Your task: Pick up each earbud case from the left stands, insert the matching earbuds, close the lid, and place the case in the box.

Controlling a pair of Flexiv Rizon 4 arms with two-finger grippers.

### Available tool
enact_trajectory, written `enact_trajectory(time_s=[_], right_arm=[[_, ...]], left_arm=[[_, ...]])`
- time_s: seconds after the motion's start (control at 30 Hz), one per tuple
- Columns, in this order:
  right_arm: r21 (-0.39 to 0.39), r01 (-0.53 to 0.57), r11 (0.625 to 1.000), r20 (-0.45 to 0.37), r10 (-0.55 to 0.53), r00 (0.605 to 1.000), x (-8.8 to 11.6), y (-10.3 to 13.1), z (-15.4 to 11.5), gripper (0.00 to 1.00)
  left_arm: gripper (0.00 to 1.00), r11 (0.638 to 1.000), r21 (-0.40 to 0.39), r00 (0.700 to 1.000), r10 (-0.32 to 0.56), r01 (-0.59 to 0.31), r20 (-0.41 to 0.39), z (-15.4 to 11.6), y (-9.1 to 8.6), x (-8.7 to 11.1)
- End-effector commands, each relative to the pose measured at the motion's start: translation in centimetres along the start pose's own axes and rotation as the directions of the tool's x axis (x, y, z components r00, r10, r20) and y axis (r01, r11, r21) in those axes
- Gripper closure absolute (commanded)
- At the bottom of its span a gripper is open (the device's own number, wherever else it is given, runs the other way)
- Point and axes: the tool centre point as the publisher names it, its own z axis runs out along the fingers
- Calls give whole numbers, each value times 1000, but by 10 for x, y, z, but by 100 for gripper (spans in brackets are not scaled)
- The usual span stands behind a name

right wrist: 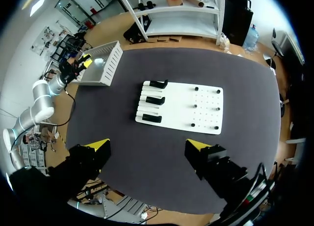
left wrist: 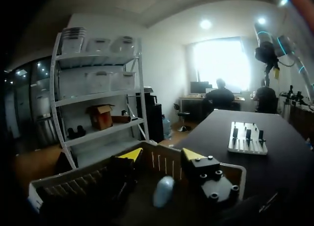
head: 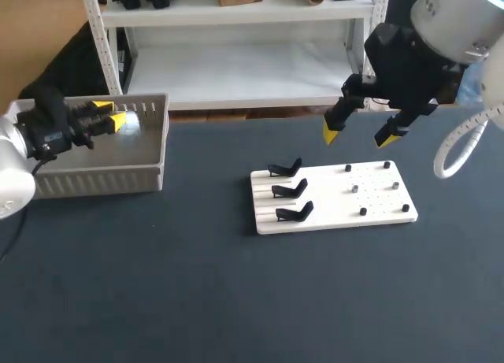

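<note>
My left gripper (head: 109, 116) hangs over the grey box (head: 102, 176) at the table's far left. In the left wrist view its fingers (left wrist: 131, 155) stand apart, and a pale, closed earbud case (left wrist: 164, 190) is dropping free between them, touching neither. The box wall (left wrist: 162, 162) rises just ahead of the tips. My right gripper (head: 362, 135) is wide open and empty, high above the white board (head: 378, 198). On the board's left half stand three black stands (head: 288, 190), all bare. From the right wrist the board (right wrist: 206, 108) and stands (right wrist: 153, 100) show far below my right gripper (right wrist: 149, 147).
Small dark and grey pegs (head: 363, 211) dot the board's right half. The box (right wrist: 105, 64) sits near the far left table edge, with my left arm (right wrist: 46, 91) reaching into it. Dark tabletop (head: 197, 284) stretches in front of the board and box.
</note>
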Motion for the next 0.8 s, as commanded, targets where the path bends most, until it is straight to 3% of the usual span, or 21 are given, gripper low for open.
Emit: enact_trajectory(time_s=[0.03, 0.2, 0.5, 0.8], right_arm=[[1, -1, 1000, 6, 1, 1000, 3, 0, -1, 0], [1, -1, 1000, 6, 1, 1000, 3, 0, -1, 0], [1, -1, 1000, 6, 1, 1000, 3, 0, -1, 0], [1, -1, 1000, 6, 1, 1000, 3, 0, -1, 0]], left_arm=[[0, 1000, 14, 1000, 15, -14, -21, -4, 1, -4], [0, 996, 44, 997, 78, -78, -5, -10, -12, -20], [0, 974, 148, 984, 165, -173, 64, -22, -56, -54], [0, 974, 148, 984, 165, -173, 64, -22, -56, -54]])
